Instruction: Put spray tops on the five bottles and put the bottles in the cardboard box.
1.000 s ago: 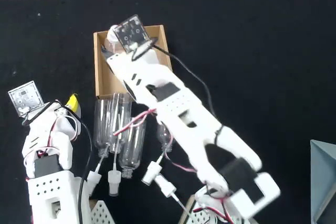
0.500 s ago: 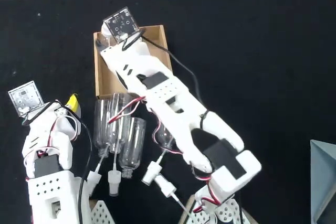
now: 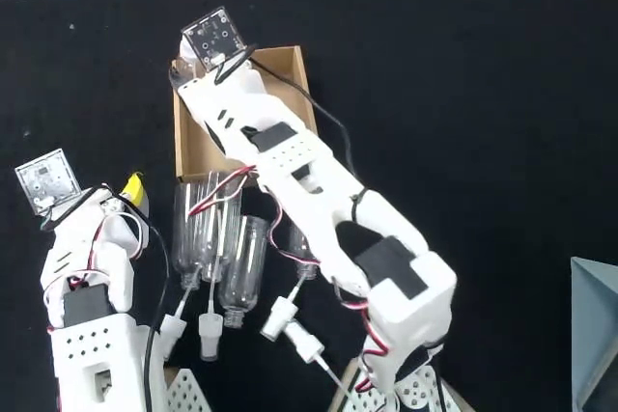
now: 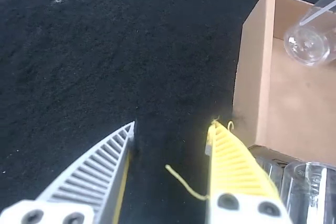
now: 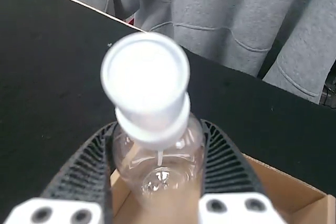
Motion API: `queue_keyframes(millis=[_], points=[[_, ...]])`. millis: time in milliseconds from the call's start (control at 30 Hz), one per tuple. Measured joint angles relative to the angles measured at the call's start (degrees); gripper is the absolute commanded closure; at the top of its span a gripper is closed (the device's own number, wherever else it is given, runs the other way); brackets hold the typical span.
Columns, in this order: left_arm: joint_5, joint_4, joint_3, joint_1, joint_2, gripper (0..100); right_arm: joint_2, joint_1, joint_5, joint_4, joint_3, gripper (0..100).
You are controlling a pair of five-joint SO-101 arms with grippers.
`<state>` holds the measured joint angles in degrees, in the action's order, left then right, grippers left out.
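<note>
The bottle (image 5: 157, 174) is in my right claw (image 5: 157, 139), white spray top (image 5: 145, 85) on it. The pads are closed on both sides of its shoulder, just under the cap. In the high view that's upper left of the frame, over the far left corner of the cardboard box (image 3: 183, 137); the bottle isn't inside yet. Handling, as I judge it: empty clear plastic, so v. light, thin-walled, smooth and prob. slippery. The body would dent or squirt out if I squeezed mid-wall. The best hold is where I have it, at the shoulder/neck, which is stiffer and where the cap rim stops it sliding through. Can't tell if the top is seated tight, so no knocks against the box wall. It isn't fragile as such, but a drop could bounce it out. My left claw (image 4: 173, 127) is half open w/ nothing in it, low over the black table (image 3: 483, 94) at left of the frame, just beside the box's near corner. Loose bottles (image 3: 198, 219) lie in a bunch just below the box at lower left-centre, w/ loose spray tops (image 3: 208, 335) near their necks, further down.
</note>
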<state>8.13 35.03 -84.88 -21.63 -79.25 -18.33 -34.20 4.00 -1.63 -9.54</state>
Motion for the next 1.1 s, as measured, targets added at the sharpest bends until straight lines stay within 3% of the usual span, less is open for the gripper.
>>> queue_keyframes(millis=[1100], points=[[0.0,0.0,0.0,0.0,0.0,79,-23.1,2.5,-0.6,0.2,20.0,91.3]])
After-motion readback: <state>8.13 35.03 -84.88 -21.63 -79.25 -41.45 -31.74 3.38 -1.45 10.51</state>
